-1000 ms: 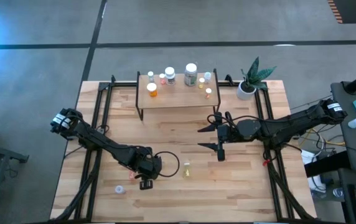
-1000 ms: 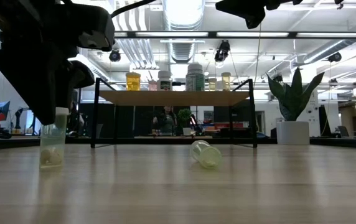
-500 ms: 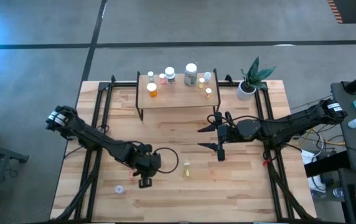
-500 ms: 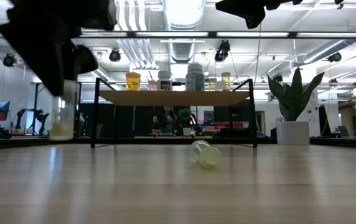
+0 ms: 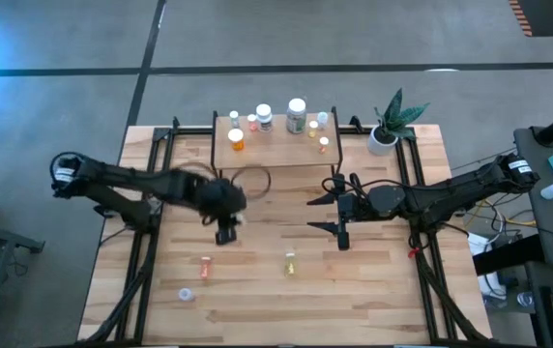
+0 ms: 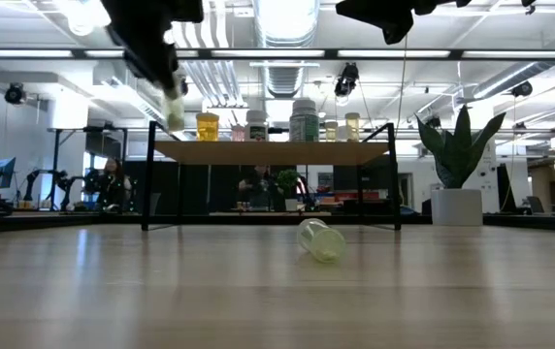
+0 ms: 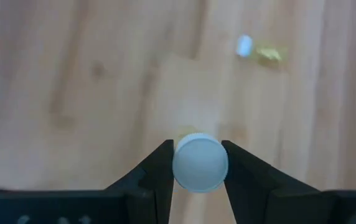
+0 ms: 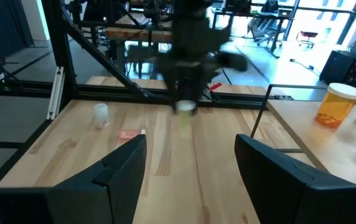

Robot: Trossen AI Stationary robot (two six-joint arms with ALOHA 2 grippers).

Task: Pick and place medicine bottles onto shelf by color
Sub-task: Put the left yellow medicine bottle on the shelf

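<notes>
— While the left gripper (image 5: 225,230) is hanging above the tabletop (image 5: 373,290) just in front of the shelf (image 5: 276,150), what's it carrying?

— Its jaws are pinching a small white-capped bottle (image 7: 200,163); the left wrist view is showing the cap squeezed between both fingers (image 7: 159,168). The low view is showing that bottle (image 6: 174,107) riding high, about level with the shelf board (image 6: 268,151).

— And what's lying around it?

— A yellowish bottle (image 5: 290,262) is lying on its side near the middle of the tabletop, a pink one (image 5: 204,263) is lying toward the left, and a pale one (image 5: 187,294) is sitting near the front left corner. Bottles are crowding the shelf, an orange one (image 5: 237,140) at its left end. A potted plant (image 5: 389,126) is standing by the far right corner.

— The right gripper (image 5: 339,215)?

— It's waiting right of centre, fingers spread wide, holding nothing. Its wrist view is catching the orange bottle (image 8: 336,104) from the side.
</notes>
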